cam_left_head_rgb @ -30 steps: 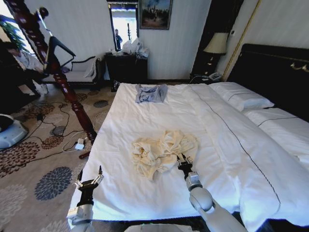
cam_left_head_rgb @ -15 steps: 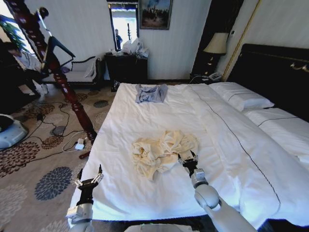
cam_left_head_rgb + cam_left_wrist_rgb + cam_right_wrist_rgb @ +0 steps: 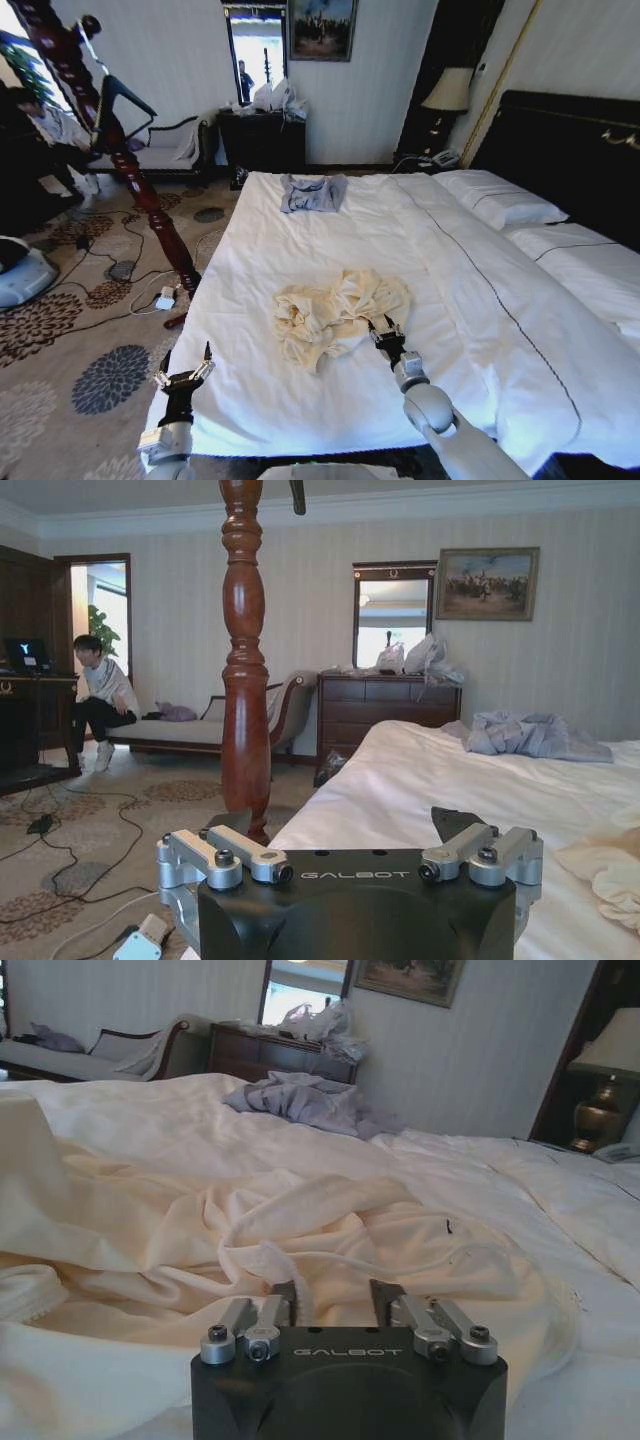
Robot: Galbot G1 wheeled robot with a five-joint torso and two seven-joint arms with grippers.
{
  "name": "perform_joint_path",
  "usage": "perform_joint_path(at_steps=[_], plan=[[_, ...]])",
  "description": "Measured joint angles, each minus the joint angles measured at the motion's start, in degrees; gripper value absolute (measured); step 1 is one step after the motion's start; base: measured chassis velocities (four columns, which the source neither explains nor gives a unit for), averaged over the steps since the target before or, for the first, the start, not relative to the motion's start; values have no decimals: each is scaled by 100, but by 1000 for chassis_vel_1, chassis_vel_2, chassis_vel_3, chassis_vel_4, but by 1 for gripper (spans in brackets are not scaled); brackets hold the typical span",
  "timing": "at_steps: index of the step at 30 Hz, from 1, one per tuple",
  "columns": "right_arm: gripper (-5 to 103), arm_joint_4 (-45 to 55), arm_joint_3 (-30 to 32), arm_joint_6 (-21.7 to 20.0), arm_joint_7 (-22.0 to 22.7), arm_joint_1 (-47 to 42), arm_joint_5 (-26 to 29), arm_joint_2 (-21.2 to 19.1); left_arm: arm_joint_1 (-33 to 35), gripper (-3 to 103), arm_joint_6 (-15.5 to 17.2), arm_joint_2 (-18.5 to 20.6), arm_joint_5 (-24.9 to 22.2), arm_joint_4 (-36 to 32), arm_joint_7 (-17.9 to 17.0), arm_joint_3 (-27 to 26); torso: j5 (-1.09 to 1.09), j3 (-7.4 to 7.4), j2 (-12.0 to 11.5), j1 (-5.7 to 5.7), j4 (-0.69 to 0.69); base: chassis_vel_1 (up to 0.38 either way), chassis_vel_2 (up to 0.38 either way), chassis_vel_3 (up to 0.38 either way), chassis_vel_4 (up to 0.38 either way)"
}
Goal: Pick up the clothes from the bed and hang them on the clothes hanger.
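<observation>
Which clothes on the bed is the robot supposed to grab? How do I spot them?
Find the big white bed. In its middle lies a crumpled cream heap, the clothes, with the right gripper at its near edge. The only other garment, a small grey-blue one, lies far off at the bed's other end.

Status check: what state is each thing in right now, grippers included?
clothes: crumpled heap on the bed, not lifted.
bed: made, white duvet.
clothes hanger: hanging on the wooden post, bare.
grey-blue garment: bunched at the bed's far end.
right gripper: half open and closing, at the heap's near edge.
left gripper: open, at the bed's near corner.
</observation>
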Motion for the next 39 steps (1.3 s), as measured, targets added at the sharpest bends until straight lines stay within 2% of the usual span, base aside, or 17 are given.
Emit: perform_joint_path(at_steps=[2, 3, 7, 9, 11, 16, 21, 23, 26, 27, 30, 31, 32, 33, 35, 37, 39], plan=[[32, 6, 64, 14, -36, -24, -87, -62, -103, 100, 18, 49, -18, 12, -1, 4, 0, 0, 0, 0, -1, 0, 0, 0, 0], [32, 6, 64, 14, -36, -24, -87, -62, -103, 100, 18, 49, -18, 12, -1, 4, 0, 0, 0, 0, -1, 0, 0, 0, 0], [10, 10, 263, 119, -43, -62, -414, -147, -261, 100, 76, 85, -35, 22, -15, 91, 0, 0, 0, 1, -2, 0, 0, 0, 0], [10, 10, 334, 226, -90, -63, -544, -157, -266, 100, 76, 78, -33, 30, -15, 123, 0, 0, 0, 1, -2, 0, 0, 0, 0], [2, 83, 570, 551, -262, -49, -864, -225, -271, 100, 73, 46, -40, 69, -15, 212, 1, 0, 0, 1, -1, 0, 0, 0, 0], [1, 353, 833, 733, -292, 69, -785, -467, -339, 100, 73, 83, -190, 108, -11, 307, 1, 0, 0, 1, -1, 0, 0, 0, 0], [1, 743, 1019, 822, -265, 460, -90, -968, -488, 100, 131, 155, -400, 61, 20, 448, 0, 0, 0, 1, -1, 0, 0, 0, 0], [1, 920, 981, 788, -213, 885, 528, -1407, -579, 100, 184, 262, -453, 16, 69, 622, 0, 0, 0, 1, 0, 0, 0, 0, 0], [1, 973, 902, 765, -191, 1183, 863, -1647, -645, 100, 244, 325, -558, -25, 90, 745, 0, 0, 0, 1, 0, 0, 0, 0, 0], [1, 999, 746, 735, -155, 1635, 1325, -1998, -781, 100, 376, 390, -839, -100, 121, 922, 1, 0, 0, 1, 1, 0, 0, 0, 0], [1, 999, 697, 728, -147, 1773, 1461, -2100, -833, 100, 423, 403, -937, -120, 127, 980, 1, 1, 0, 1, 1, 0, 0, 0, 0], [1, 999, 582, 716, -142, 2079, 1787, -2346, -975, 100, 534, 425, -1159, -142, 138, 1110, 1, 0, 0, 1, 0, 0, 0, 0, 0], [1, 963, 377, 713, -242, 2682, 2678, -2887, -1312, 100, 762, 474, -1529, -105, 147, 1408, 1, 1, 0, 2, -1, 0, 0, 0, 0], [1, 926, 281, 718, -311, 2991, 3055, -3107, -1450, 100, 837, 485, -1611, -17, 147, 1569, 1, 1, 0, 2, -2, 0, 0, 0, 0], [1, 851, 132, 758, -452, 3453, 3434, -3392, -1621, 100, 910, 487, -1673, 124, 162, 1818, 1, 0, 0, 2, -1, 0, 0, 0, 0], [1, 839, 88, 772, -489, 3566, 3505, -3455, -1667, 100, 932, 487, -1693, 172, 180, 1901, 1, 0, 0, 2, -1, 0, 0, 0, 0], [1, 853, -49, 823, -616, 3971, 3834, -3736, -1854, 100, 993, 460, -1749, 377, 247, 2220, 0, 0, 0, 2, 0, 0, 0, 0, 0]])
